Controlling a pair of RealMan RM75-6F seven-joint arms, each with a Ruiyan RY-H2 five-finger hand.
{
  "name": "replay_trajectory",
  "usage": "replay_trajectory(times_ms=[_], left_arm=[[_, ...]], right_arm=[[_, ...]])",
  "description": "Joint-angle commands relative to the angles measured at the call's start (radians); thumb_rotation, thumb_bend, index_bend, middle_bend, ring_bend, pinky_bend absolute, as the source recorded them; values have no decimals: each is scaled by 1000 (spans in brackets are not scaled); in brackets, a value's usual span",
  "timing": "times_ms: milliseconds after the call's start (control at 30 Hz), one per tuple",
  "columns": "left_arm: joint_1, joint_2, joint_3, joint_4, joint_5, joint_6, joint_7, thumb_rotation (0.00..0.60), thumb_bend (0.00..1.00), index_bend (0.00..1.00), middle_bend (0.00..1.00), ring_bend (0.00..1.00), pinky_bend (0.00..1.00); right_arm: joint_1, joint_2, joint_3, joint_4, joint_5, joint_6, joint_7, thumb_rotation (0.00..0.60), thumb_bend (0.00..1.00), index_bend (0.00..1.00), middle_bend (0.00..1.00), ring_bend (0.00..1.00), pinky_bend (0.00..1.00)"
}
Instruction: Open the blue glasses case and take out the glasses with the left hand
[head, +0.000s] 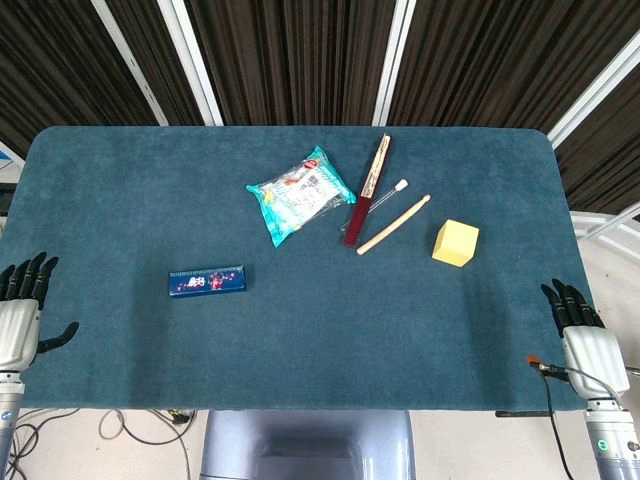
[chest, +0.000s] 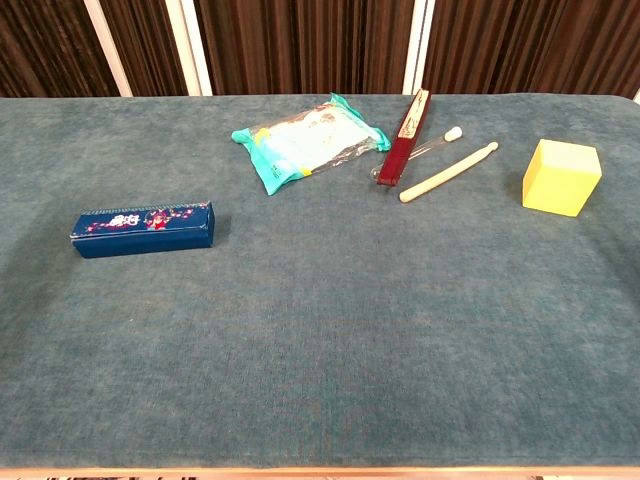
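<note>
The left hand (head: 20, 305) rested at the table's (head: 120, 180) left edge, fingers spread, holding nothing. The case (head: 207, 281) lay shut to its right and slightly farther in, long axis running left to right, so the left hand was plainly nearer. The right hand (head: 585, 335) sat empty at the far right edge, fingers apart.

Blue glasses case (head: 207, 281), closed, flat, table's left side
</note>
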Motion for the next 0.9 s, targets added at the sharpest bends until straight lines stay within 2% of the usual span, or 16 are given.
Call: replay_trajectory(times_ms=[33, 500, 700, 900], left_arm=[[2, 1, -4, -1, 0, -3, 3, 600, 171, 0, 0, 0, 0], [-22, -6, -46, -26, -43, -68, 32, 600, 170, 0, 0, 0, 0], [-83, -28, -79, -28, -103, -160, 107, 600, 168, 0, 0, 0, 0], [-163, -105, -120, 2, -204, -263, 201, 600, 168, 0, 1, 0, 0]], right_arm=[[-1, 3, -1, -4, -3, 1, 4, 600, 165, 0, 0, 0, 216], [-1, 4, -3, -5, -6, 3, 2, 600, 165, 0, 0, 0, 216], [-4, 8, -6, -7, -12, 8, 6, 600, 165, 0, 0, 0, 216], [-4, 9, -7, -7, -13, 8, 8, 600, 165, 0, 0, 0, 216]])
